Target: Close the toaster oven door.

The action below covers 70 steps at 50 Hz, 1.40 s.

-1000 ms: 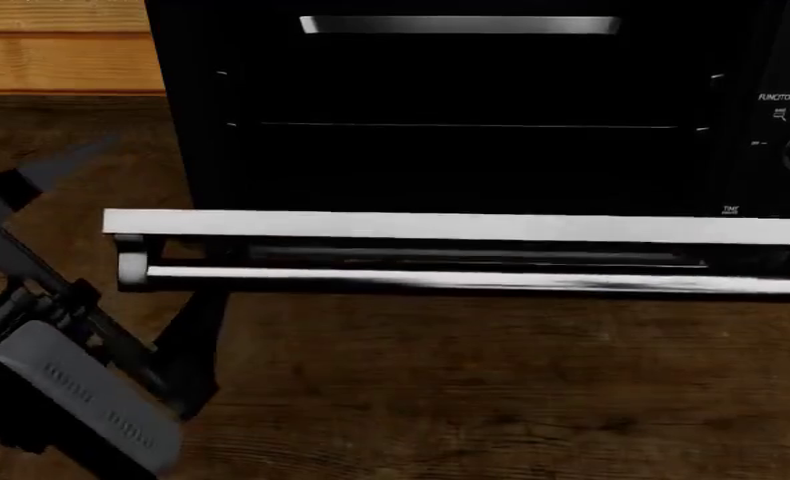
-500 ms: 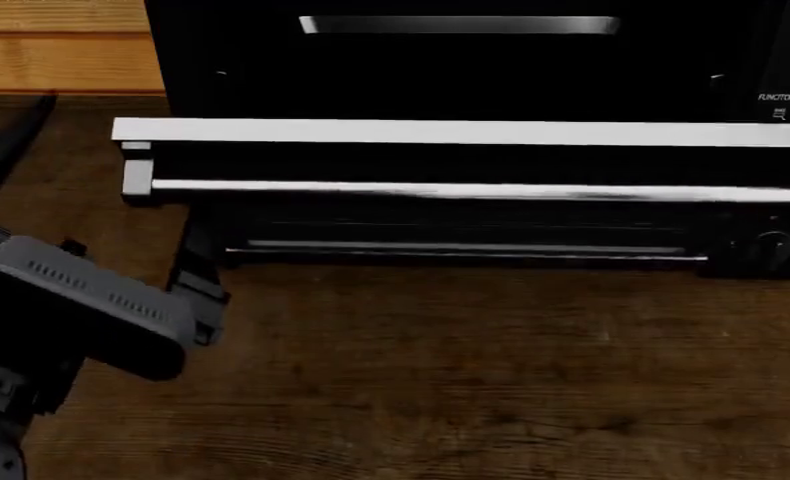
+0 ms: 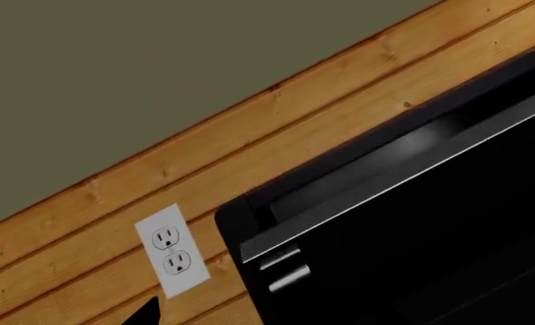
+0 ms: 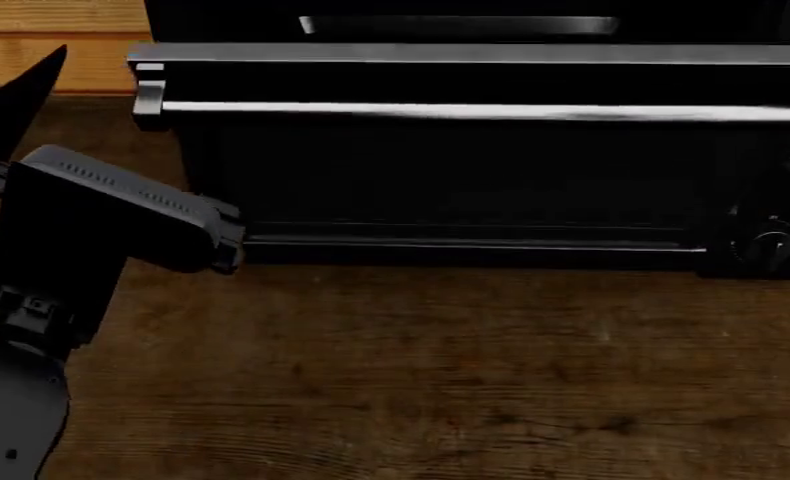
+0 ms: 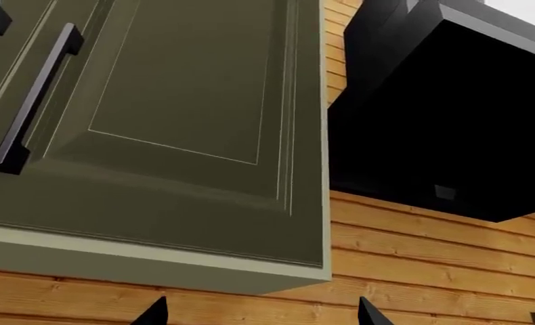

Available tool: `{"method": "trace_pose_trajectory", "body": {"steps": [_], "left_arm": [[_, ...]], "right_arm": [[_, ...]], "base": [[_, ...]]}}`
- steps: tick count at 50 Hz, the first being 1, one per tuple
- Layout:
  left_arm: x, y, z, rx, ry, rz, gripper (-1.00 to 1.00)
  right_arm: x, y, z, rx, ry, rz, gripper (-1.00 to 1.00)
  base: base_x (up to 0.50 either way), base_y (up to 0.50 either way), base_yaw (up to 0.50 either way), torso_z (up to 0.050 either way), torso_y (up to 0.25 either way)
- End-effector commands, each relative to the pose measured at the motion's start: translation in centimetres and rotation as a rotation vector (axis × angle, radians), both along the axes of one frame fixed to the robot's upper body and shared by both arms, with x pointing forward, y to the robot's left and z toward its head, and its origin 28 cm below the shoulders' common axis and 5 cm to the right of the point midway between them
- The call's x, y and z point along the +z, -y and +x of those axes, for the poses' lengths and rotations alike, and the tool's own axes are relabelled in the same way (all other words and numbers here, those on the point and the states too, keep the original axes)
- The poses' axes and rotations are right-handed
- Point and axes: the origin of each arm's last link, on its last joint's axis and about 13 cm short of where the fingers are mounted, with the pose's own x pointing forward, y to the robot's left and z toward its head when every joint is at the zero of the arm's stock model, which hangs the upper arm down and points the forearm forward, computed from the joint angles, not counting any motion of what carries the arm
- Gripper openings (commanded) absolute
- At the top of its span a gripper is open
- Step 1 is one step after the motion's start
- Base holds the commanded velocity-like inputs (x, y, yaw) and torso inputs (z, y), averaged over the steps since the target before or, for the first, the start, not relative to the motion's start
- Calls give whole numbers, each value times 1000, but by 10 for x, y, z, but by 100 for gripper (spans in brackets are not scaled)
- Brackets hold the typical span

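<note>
The black toaster oven (image 4: 222, 20) stands on the wooden counter, with a round knob (image 4: 769, 245) on its side panel. Its dark glass door (image 4: 475, 170) stands nearly upright, and the silver bar handle (image 4: 475, 110) runs along its upper edge. In the left wrist view the door (image 3: 412, 257) still shows a narrow gap to the oven body. My left gripper (image 4: 128, 150) is open at the door's left end, one fingertip (image 4: 32, 80) pointing up beside the handle. Only one tip shows in the left wrist view (image 3: 145, 313). My right gripper (image 5: 260, 313) is open and empty, facing the wall.
The wooden counter (image 4: 475, 380) stretches in front of the oven. A wood plank wall (image 3: 114, 196) carries a white outlet (image 3: 170, 257). The right wrist view shows an olive wall cabinet (image 5: 159, 115) with a black handle and a black range hood (image 5: 448, 108).
The door has swung up from almost flat to nearly upright, and its handle has risen to the top of the head view. My left arm has lifted along with it.
</note>
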Motion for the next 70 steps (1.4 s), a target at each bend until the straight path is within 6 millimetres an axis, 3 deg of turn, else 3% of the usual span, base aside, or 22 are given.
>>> {"method": "trace_pose_trajectory", "body": {"steps": [1,27,55,70], "left_arm": [[4,4,17,40,-28,0,100],[-4,14,62,168,-67,41,100],[10,28,107,234,-64,163,100],[23,16,120,346,-81,206,100]], "right_arm": [[0,1,-1,-2,2,2,100],[-3,1,-1,2,-2,5,100],[-1,8,-7,-23,-2,7,100],[-3,12,-10,-37,-8,9,100]], "base": [[0,0,0,0,0],[0,0,0,0,0],[9,-1,-2,1,0],[47,-6,-14,6,0]]}}
